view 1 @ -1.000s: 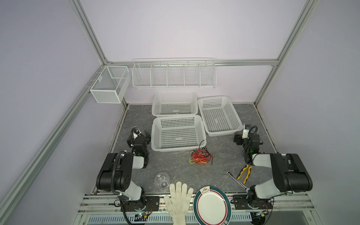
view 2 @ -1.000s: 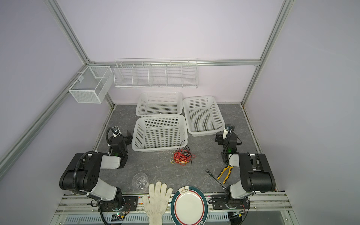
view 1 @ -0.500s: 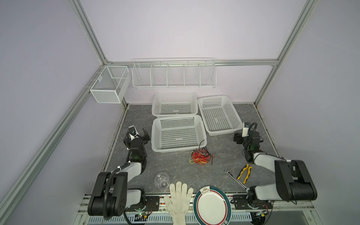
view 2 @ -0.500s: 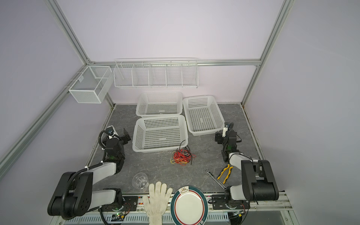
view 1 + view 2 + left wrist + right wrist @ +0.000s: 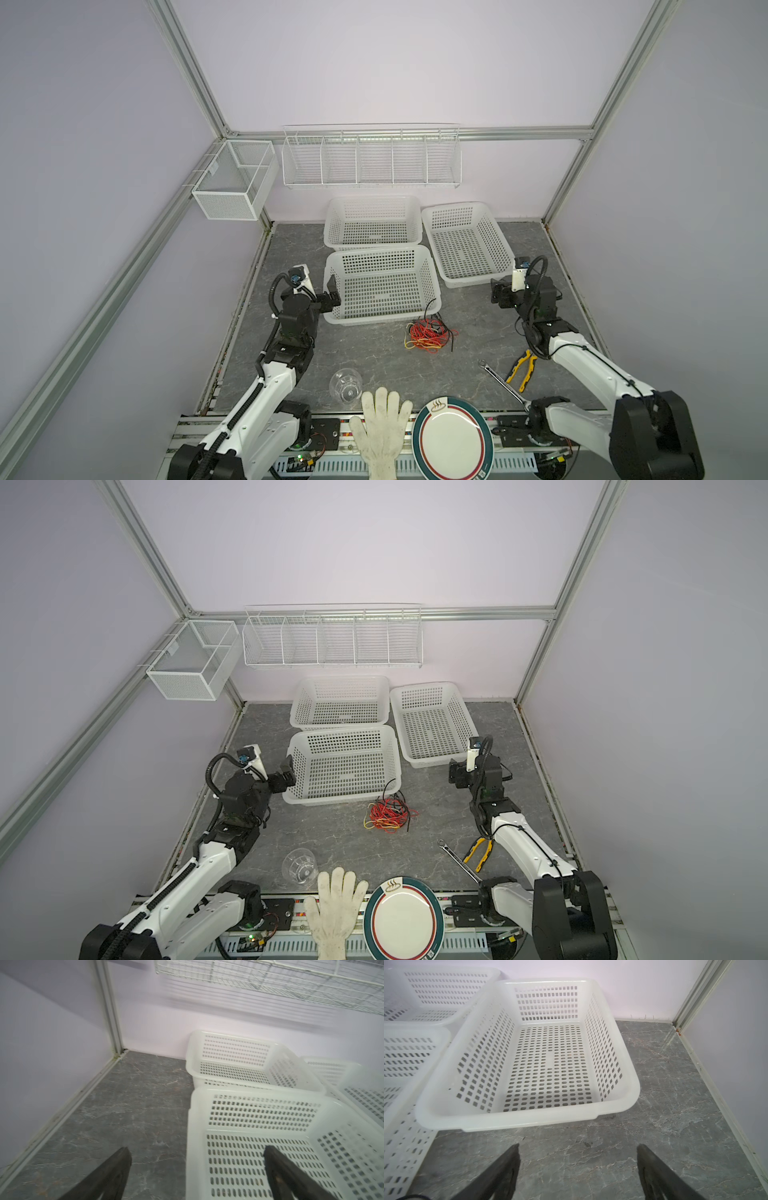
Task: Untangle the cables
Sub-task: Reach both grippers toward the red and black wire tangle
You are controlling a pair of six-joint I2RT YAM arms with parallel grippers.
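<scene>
Tangle of thin red, yellow, black cables (image 5: pixel 430 337), between my hands. Left hand (image 5: pixel 197 1153), right hand (image 5: pixel 578 1149): spread wide, empty. I should pinch separate colours, gently.

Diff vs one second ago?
Both arms unfolded from their tucked pose; the left gripper swung toward the near basket. The right gripper barely shifted. Both open, nothing grasped. The cables and other items stayed put.
</scene>
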